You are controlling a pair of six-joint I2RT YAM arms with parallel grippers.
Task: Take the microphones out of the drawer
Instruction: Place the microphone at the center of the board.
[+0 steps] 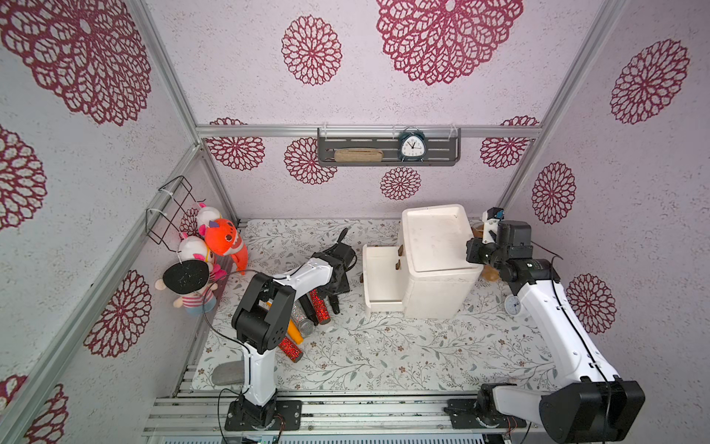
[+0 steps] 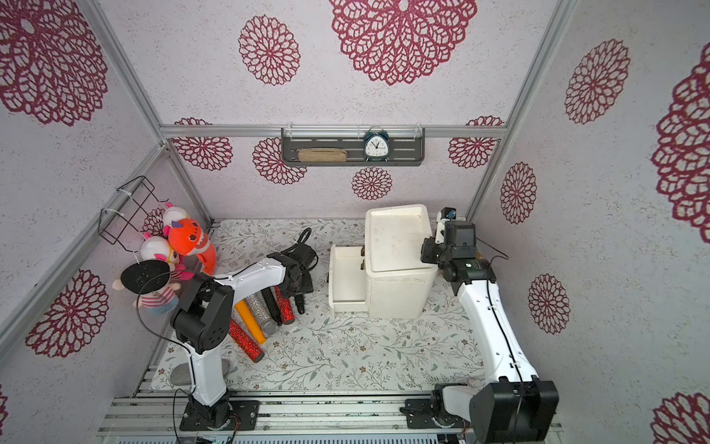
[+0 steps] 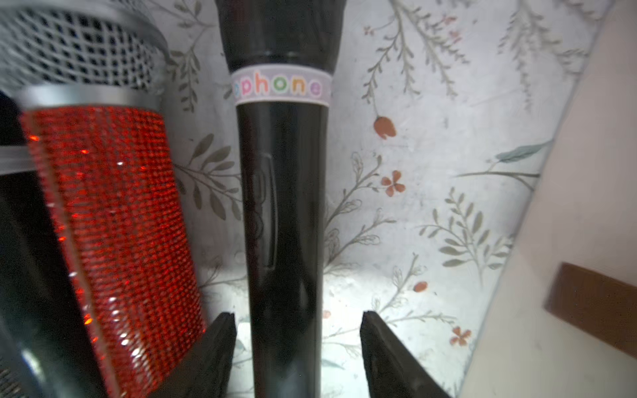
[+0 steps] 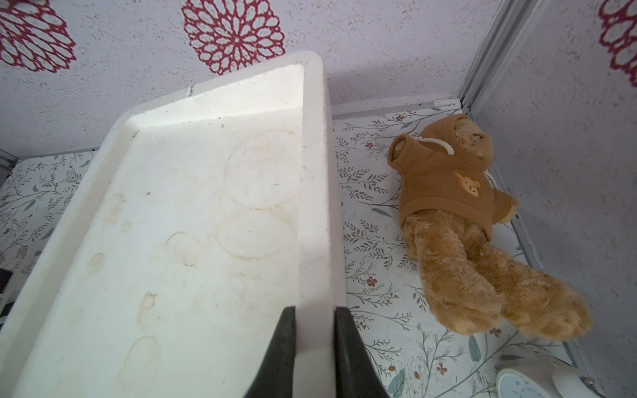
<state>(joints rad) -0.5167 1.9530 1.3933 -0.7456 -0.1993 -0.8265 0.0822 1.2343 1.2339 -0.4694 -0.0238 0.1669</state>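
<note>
A black microphone (image 3: 282,206) with a pale lettered band lies on the flowered mat. My left gripper (image 3: 298,315) straddles its handle, open, with a gap on each side. In both top views its end (image 1: 335,305) (image 2: 299,305) sticks out below the left gripper (image 1: 333,286). The white drawer (image 1: 380,276) (image 2: 347,276) stands pulled out of the white cabinet (image 1: 442,296); no microphone shows inside it. My right gripper (image 4: 314,308) (image 1: 474,250) is shut on the rim (image 4: 313,172) of the cabinet's tray top.
A red glitter microphone (image 3: 113,241) lies close beside the black one, next to silver (image 1: 301,319), orange (image 1: 296,334) and red (image 1: 290,348) ones. Plush toys (image 1: 221,238) hang at the left wall. A teddy bear (image 4: 448,193) and a white clock (image 4: 531,382) lie to the right of the cabinet.
</note>
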